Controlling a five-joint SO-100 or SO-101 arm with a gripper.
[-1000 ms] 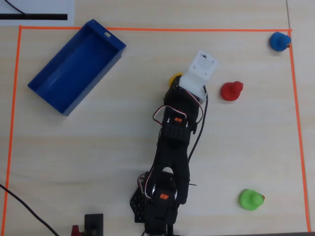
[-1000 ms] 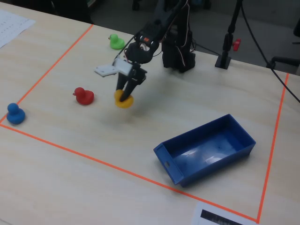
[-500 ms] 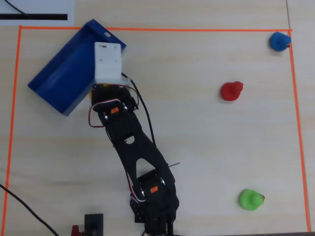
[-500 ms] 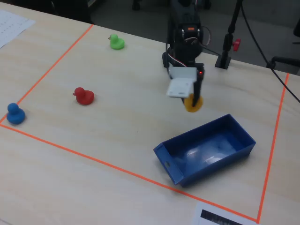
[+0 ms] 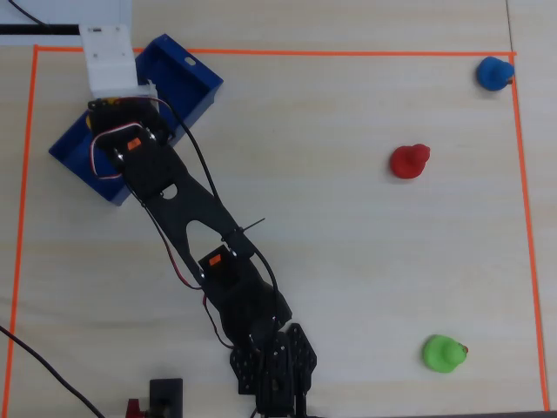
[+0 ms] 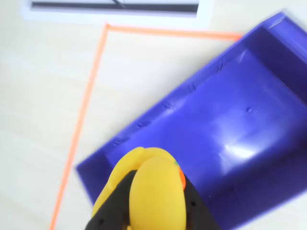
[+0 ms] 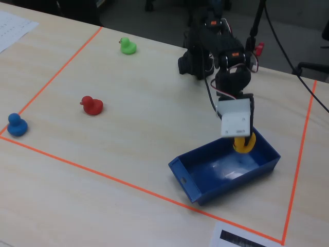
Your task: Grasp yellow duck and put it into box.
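The yellow duck (image 6: pixel 154 189) is clamped between my gripper's (image 6: pixel 154 203) two black fingers (image 6: pixel 115 207), its orange beak on its right side in the wrist view. In the fixed view the duck (image 7: pixel 243 144) hangs well above the floor, over the far right end of the blue box (image 7: pixel 205 180). The box's bare floor (image 6: pixel 230 120) fills the wrist view's right half. In the overhead view the box (image 5: pixel 187 80) lies at the top left, and my arm and the white camera mount (image 5: pixel 109 57) hide the duck.
A red duck (image 5: pixel 409 161), a green duck (image 5: pixel 443 353) and a blue duck (image 5: pixel 494 73) stand far from the box, on the overhead view's right side. Orange tape (image 5: pixel 261 52) outlines the work area. The arm's base (image 7: pixel 198 56) stands at the table's far edge.
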